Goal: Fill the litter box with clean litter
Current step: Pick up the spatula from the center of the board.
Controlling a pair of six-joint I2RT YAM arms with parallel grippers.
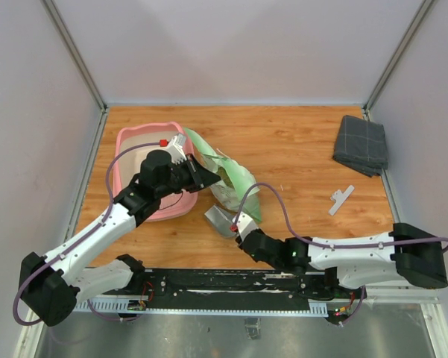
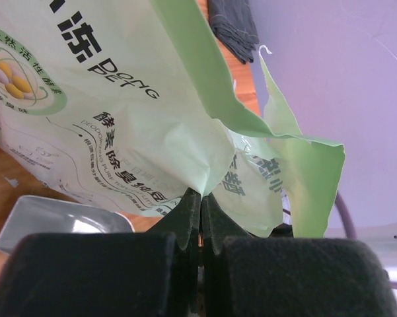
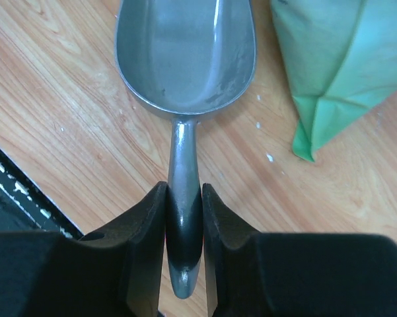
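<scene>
**Litter box**: on the tabletop, partly under the left arm. The part of its inside that shows is pale and bare. Clean litter is visible through the open mouth of the printed green bag, which lies just beside the litter box on its right.

**Left gripper**: its fingers are pressed together, pinching a fold of the bag's edge close to the litter box's right rim.

**Right gripper**: its fingers sit against both sides of the scoop handle, near its end. The scoop bowl is empty and lies flat on the tabletop, nearer the robot than the litter box.

**Risks:**
- The pinch holds only thin film. A pull against the weight of the contents may slip it free or tear it.
- A slack bag mouth may fold shut and block the scoop.
- With the hold so far back on the handle, a loaded bowl may pivot and spill short of the litter box.
- The left arm over the litter box narrows the tipping path, so the arms may collide.
</scene>
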